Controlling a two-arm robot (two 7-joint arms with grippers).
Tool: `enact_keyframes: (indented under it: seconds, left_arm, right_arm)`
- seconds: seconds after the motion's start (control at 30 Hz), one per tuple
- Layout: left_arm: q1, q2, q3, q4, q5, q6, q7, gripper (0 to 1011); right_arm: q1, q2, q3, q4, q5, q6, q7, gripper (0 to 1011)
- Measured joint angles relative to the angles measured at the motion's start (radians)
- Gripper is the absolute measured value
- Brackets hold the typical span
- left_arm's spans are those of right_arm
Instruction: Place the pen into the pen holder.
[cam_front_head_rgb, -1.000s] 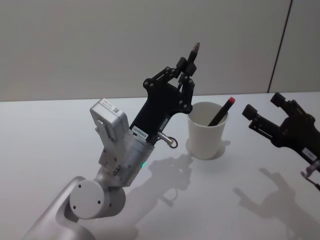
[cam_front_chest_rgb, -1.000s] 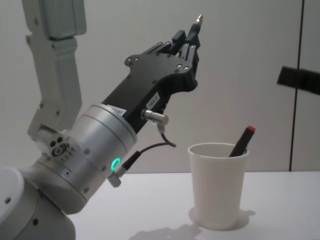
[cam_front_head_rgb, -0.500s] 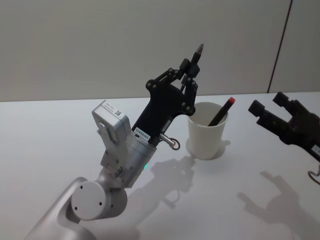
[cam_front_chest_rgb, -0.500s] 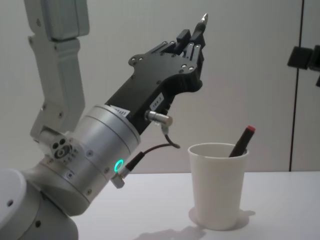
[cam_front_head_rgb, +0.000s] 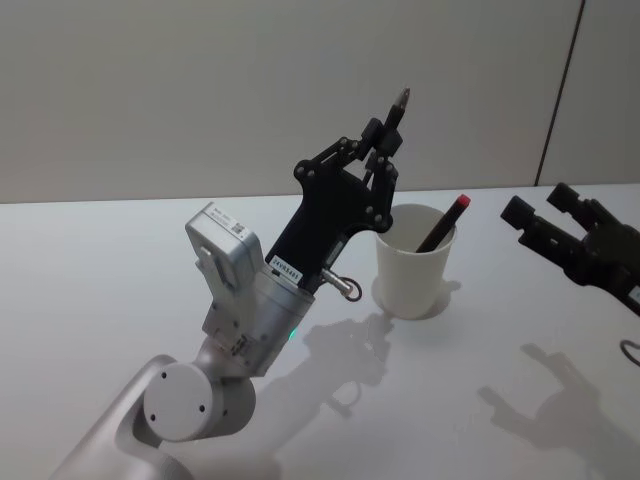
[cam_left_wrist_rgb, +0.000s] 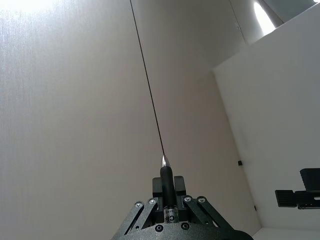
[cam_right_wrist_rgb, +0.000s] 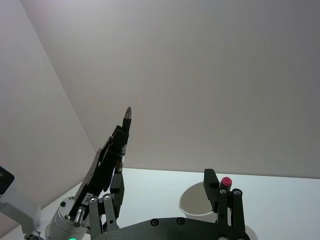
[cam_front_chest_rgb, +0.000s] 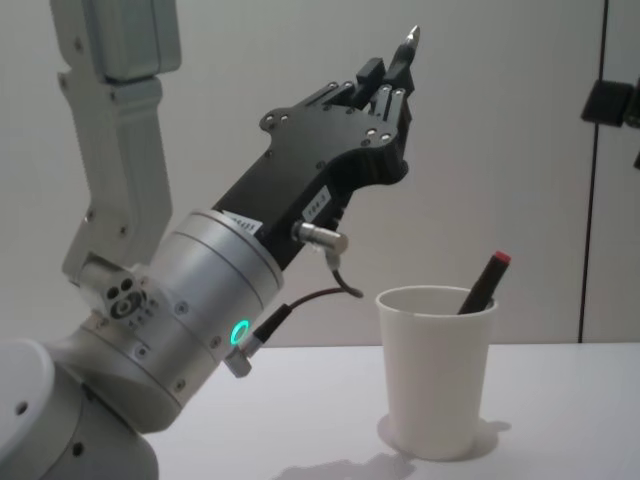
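My left gripper (cam_front_head_rgb: 378, 140) is shut on a black pen (cam_front_head_rgb: 394, 116) whose silver tip points up. It is raised above and just left of the pen holder (cam_front_head_rgb: 412, 262), a white paper cup standing on the table. In the chest view the pen (cam_front_chest_rgb: 409, 44) sticks out above the left gripper (cam_front_chest_rgb: 385, 82), higher than the cup (cam_front_chest_rgb: 435, 370). A second black pen with a red cap (cam_front_head_rgb: 446, 222) leans inside the cup. My right gripper (cam_front_head_rgb: 552, 222) hovers open to the right of the cup, holding nothing.
The white table (cam_front_head_rgb: 120, 280) runs to a plain wall behind. My left arm's silver wrist and elbow (cam_front_head_rgb: 230, 310) fill the near left side. A dark vertical wall seam (cam_front_head_rgb: 560, 90) stands at the back right.
My left gripper has stayed almost in place with the pen. The right gripper has risen and pulled back toward the right.
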Motion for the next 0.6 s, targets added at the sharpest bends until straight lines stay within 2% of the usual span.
enact_keyframes:
  seconds: [0.33,0.53,0.57,0.6]
  left_arm:
    - [0.0,-0.001,0.0,0.0,0.0,-0.001,-0.001,138]
    - [0.0,-0.001,0.0,0.0,0.0,-0.001,-0.002,138]
    - [0.0,-0.001,0.0,0.0,0.0,-0.001,-0.002,138]
    - [0.0,-0.001,0.0,0.0,0.0,-0.001,-0.002,138]
  right_arm:
    - [0.002,0.002,0.001,-0.009,0.028,0.013,-0.005,1001]
    - [0.009,0.0,0.004,-0.024,0.088,0.044,-0.025,1001]
    - [0.012,-0.001,0.005,-0.028,0.111,0.056,-0.033,1001]
    - [0.012,-0.001,0.005,-0.028,0.111,0.056,-0.033,1001]
